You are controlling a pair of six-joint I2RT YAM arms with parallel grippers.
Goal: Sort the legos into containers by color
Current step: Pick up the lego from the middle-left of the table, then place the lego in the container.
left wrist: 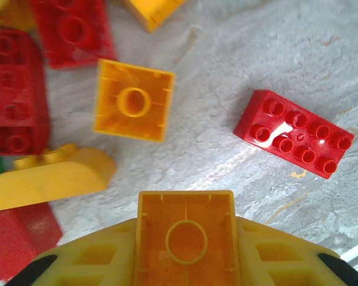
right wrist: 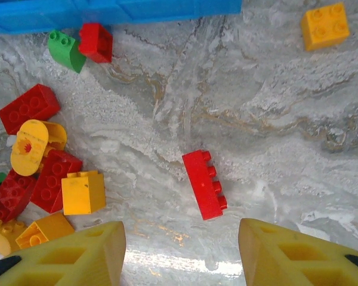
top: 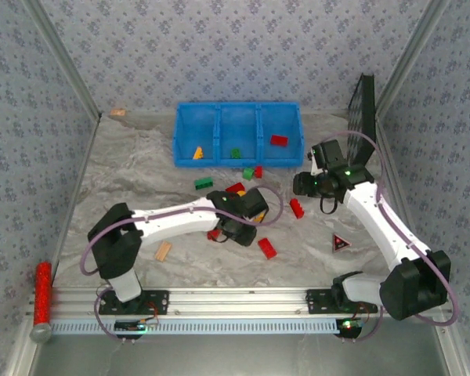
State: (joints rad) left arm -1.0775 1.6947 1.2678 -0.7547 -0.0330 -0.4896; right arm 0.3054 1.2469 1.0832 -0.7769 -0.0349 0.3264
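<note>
The left tool [left wrist: 185, 257], in front of the blue bin [top: 236, 106], pinches a yellow lego [left wrist: 186, 229]; the bin's left compartment [top: 200, 129] holds yellow.

My left arm [top: 172, 215] reaches forward and to the right, low over the table, with the wrist tipped down. My left gripper [left wrist: 186, 238] presses its yellow fingers [left wrist: 83, 262] against both sides of an orange brick [left wrist: 186, 220]. My right arm [top: 384, 223] stretches forward and left. My right gripper [right wrist: 182, 238] points down, its jaws spread wide apart.
</note>
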